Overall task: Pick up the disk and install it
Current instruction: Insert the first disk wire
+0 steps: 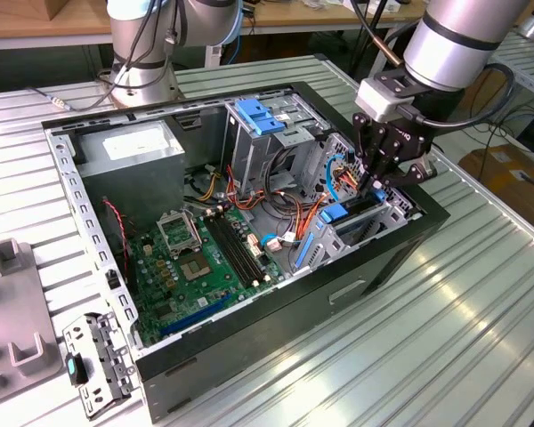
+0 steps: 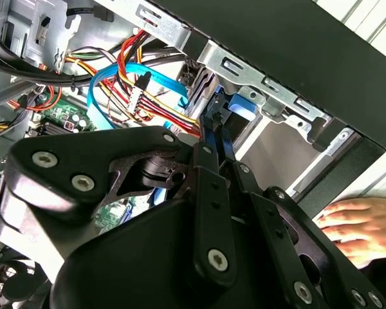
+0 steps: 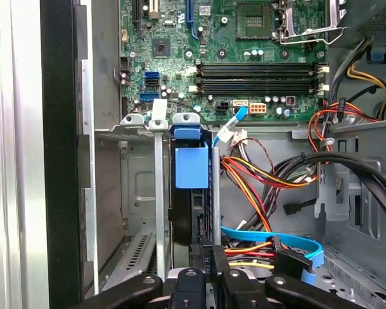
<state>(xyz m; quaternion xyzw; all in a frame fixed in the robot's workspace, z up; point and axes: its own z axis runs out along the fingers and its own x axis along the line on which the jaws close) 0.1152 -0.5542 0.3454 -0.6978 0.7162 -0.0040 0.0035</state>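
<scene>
Evidently the install step is under way: the pincer (image 3: 202,257) is shut, empty, by the disk's near edge, the drive standing on edge in the drive bay (image 3: 156,193) just ahead. Seating it fully calls for a straight push.

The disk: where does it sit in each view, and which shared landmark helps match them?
Exterior view: the disk stands on edge in the drive bay, below the gripper.
Second wrist view: its blue end lies just beyond the fingertips.
First wrist view: its blue end sits between the bay's metal walls.
Shared landmark: the light blue cable beside it.
</scene>
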